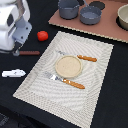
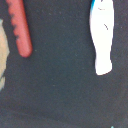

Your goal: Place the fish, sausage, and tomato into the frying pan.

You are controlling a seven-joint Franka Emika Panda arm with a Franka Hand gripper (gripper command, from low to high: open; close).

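Blue-grey frying pan (image 1: 90, 14) empty, far back on the brown board. Nothing done yet. Fish (image 1: 13, 73), sausage (image 1: 30, 52) and tomato (image 1: 42, 35) all lying on the black table (three to go). Gripper (image 1: 17, 50) above the sausage, open or closed unclear.

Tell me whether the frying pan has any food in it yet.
Empty. The round blue-grey frying pan shows only a bare inside; the white fish, reddish-brown sausage and red tomato lie on the black table.
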